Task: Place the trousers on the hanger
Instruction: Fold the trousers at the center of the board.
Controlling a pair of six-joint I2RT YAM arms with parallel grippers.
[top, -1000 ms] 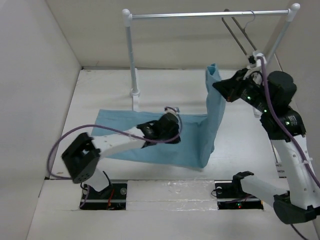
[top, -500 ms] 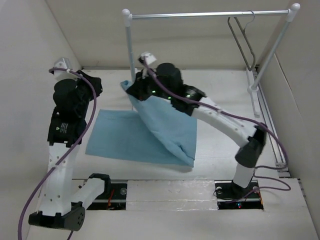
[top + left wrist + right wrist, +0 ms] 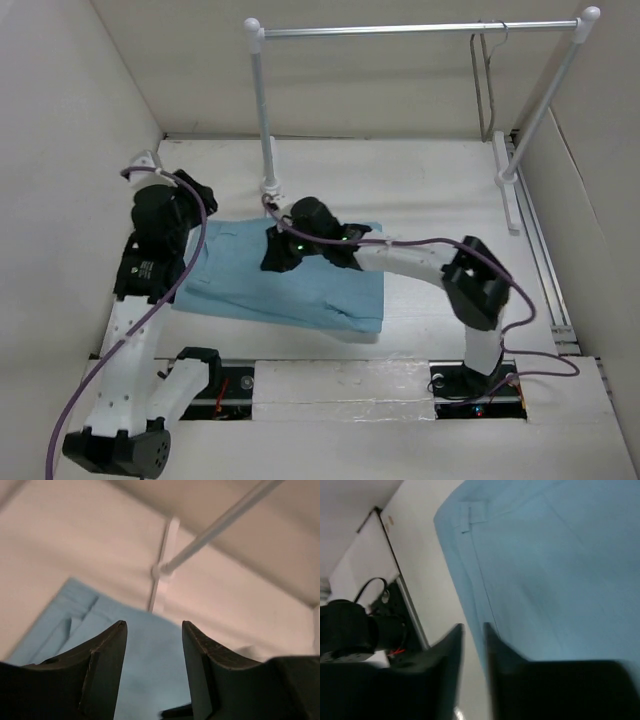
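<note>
The light blue trousers lie folded flat on the table, left of centre. They also show in the left wrist view and the right wrist view. My right gripper reaches across and hovers low over their upper left part. Its jaws stand a narrow gap apart with nothing between them. My left gripper is raised at the left, above the trousers' left edge, open and empty. The grey wire hanger hangs on the rack's bar at the far right.
A white-posted rack with a silver bar spans the back. Its left post stands just behind the trousers and its right foot lies by the right wall. An arm base shows at the near edge.
My right gripper has lowered the lifted trousers flat onto the table and its jaws have parted. My left arm has risen. The hanger has swung on the bar.
</note>
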